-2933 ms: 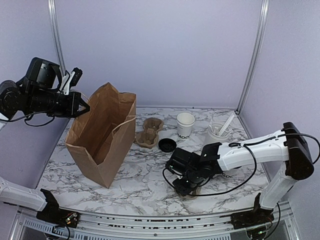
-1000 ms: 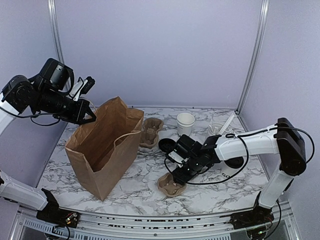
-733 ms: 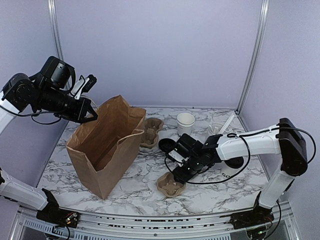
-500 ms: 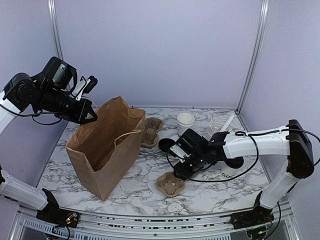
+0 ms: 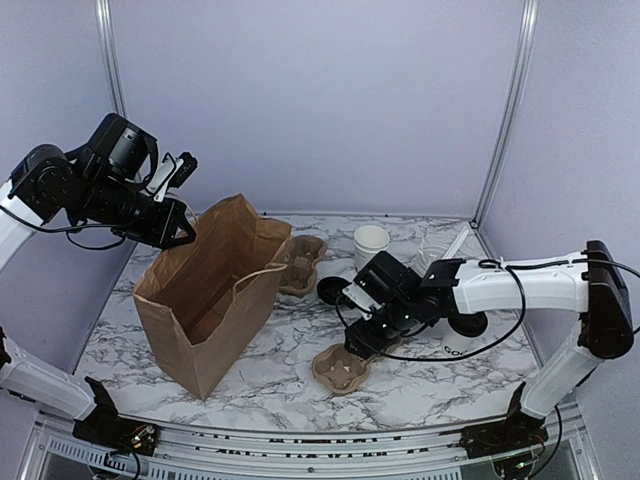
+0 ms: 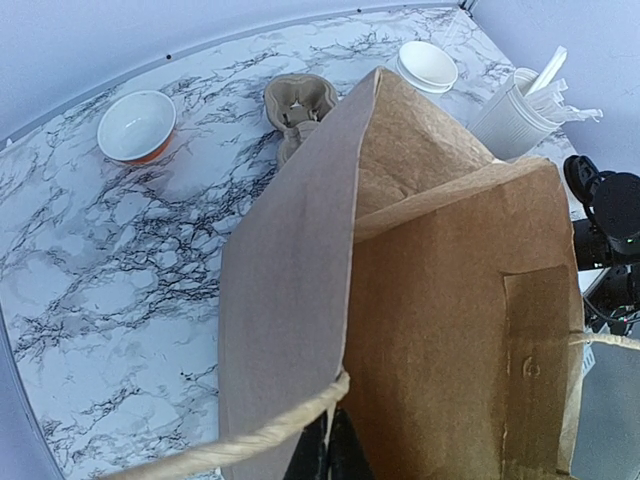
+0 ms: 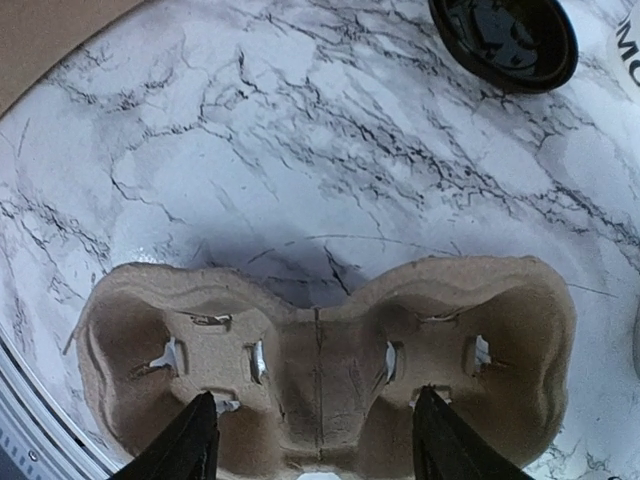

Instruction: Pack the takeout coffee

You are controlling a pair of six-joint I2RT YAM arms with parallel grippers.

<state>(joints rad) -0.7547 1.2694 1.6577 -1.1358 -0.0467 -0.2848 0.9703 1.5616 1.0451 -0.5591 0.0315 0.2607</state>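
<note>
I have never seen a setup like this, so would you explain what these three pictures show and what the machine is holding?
These are two robot arms bolted at the near edge of a marble table, each ending in a two-finger gripper. One picture looks down from above and behind them; the other two come from cameras on the wrists. The left gripper is pinched shut on the rim of a brown paper bag, which stands open. The right gripper hovers open over a cardboard cup carrier. Also on the table: a black lid, stacked white cups, a cup of utensils, a second carrier and a bowl.
</note>
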